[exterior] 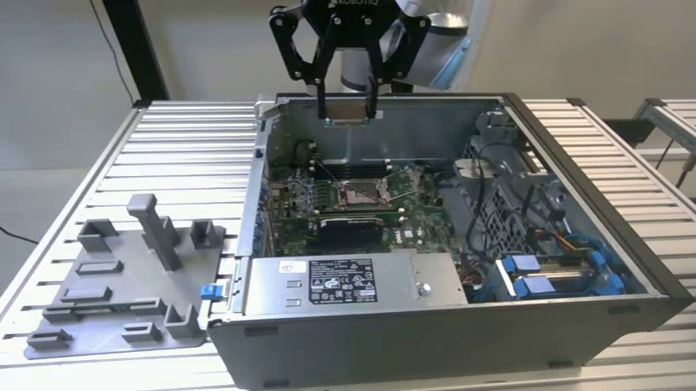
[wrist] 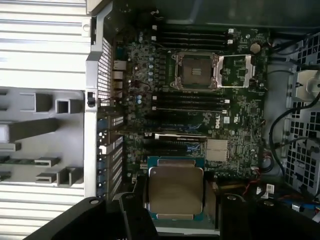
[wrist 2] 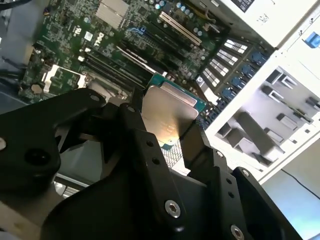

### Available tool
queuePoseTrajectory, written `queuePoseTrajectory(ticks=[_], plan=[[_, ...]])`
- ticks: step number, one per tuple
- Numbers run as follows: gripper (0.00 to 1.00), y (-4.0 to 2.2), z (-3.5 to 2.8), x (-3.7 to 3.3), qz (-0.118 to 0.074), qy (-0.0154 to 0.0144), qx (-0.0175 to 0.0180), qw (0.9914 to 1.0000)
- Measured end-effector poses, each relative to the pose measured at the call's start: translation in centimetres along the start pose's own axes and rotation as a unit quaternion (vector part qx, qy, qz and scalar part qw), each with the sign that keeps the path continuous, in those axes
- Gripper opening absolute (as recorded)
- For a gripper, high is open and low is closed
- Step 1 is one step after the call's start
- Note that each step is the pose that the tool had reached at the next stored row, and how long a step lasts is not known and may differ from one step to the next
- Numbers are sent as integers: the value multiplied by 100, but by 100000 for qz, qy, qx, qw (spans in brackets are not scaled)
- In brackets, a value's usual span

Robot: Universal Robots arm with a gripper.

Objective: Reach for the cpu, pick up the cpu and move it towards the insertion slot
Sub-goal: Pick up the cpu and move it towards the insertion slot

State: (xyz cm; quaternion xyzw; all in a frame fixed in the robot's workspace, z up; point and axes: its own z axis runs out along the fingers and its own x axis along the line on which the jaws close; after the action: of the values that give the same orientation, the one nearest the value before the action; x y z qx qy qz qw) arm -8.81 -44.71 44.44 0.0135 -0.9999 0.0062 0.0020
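Holding the cpu [exterior: 350, 111] in the tool [exterior: 350, 119], clamped shut on it with a finger on each of two opposite edges. Hangs in front of the far inner wall of the open computer case [exterior: 566, 326] in the exterior view, touching nothing but the fingers. Shows the silvery lid with its green rim in both wrist views: cpu [wrist: 175, 192] pinched between the black fingers [wrist: 136, 210] in the first wrist view, same grip on the cpu [wrist 2: 167, 117] in the second wrist view. Leaves the insertion slot [exterior: 357, 193] well apart, down on the green motherboard [exterior: 419, 220] inside the case. Puts the slot [wrist: 194, 71] between rows of black memory sockets in the first wrist view, brownish centre bare, shiny metal frame swung open just beside it. Places the cpu in that view over the board area near the long black card [wrist: 180, 136], not over the slot. Has the same black card [exterior: 348, 220] between the slot and the white-labelled power-supply box [exterior: 348, 281] at the case's near wall. Keeps the grey tray [exterior: 109, 277] with its blocks and posts on the ribbed desk [exterior: 185, 147], just beside the case on the exterior view's left. Shows blue connectors [exterior: 555, 277] in the case corner on the exterior view's right.
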Motion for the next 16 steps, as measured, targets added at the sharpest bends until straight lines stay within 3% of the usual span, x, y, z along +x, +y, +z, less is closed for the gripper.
queuePoseTrajectory(ticks=[12, 16], plan=[[0, -11, -2, -422, -9, 2, 4, 100000], [0, -12, -2, -451, -4, 2, -3, 100000]])
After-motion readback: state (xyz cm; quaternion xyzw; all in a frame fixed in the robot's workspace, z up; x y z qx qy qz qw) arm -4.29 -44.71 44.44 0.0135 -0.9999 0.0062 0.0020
